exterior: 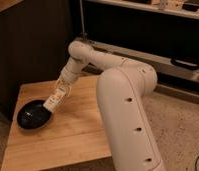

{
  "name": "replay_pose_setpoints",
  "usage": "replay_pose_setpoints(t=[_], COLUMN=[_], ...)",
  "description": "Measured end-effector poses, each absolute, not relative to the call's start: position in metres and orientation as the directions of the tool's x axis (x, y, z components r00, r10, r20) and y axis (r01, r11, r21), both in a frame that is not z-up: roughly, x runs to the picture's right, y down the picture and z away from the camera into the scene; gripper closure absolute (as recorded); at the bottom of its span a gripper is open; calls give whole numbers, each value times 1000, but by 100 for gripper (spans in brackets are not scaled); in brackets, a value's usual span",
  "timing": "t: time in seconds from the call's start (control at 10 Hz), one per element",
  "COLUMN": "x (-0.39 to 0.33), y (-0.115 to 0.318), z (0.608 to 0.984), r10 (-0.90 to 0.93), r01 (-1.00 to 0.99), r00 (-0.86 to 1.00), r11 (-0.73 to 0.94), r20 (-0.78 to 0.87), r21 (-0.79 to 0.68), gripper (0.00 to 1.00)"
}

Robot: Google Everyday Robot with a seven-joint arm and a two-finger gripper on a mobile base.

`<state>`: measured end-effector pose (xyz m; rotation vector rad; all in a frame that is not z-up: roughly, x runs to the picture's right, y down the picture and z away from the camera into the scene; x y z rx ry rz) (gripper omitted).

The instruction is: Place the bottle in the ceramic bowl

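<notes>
I am reaching my white arm [88, 57] down and to the side over the pale wooden table [68, 135], and my gripper [56, 98] is hanging just beside the near rim of the shallow, glossy black ceramic bowl [22, 119]. It is clamping the small slim whitish-cream bottle [50, 104], which is tilting downward along the line of my wrist, its lower end over the bowl's edge and apparently clear of the table. I am judging the bottle to be light and stiff, with a smooth skin that could slide in a loose pinch, so gripping across the body near one end is suiting it. The bowl looks hard, slick and breakable; I am reckoning a low, gentle release beats a drop, since a round bottle may roll against the rim.
</notes>
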<state>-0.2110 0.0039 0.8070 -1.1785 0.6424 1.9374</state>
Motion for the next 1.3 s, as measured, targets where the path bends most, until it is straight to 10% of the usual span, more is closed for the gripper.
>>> replay_pose_setpoints(t=[1.3], x=[-264], y=[23], z=[829], r10=[387], r01=[-859], r00=[-204], r11=[-511], r20=[-899], r21=[-24], gripper=[100])
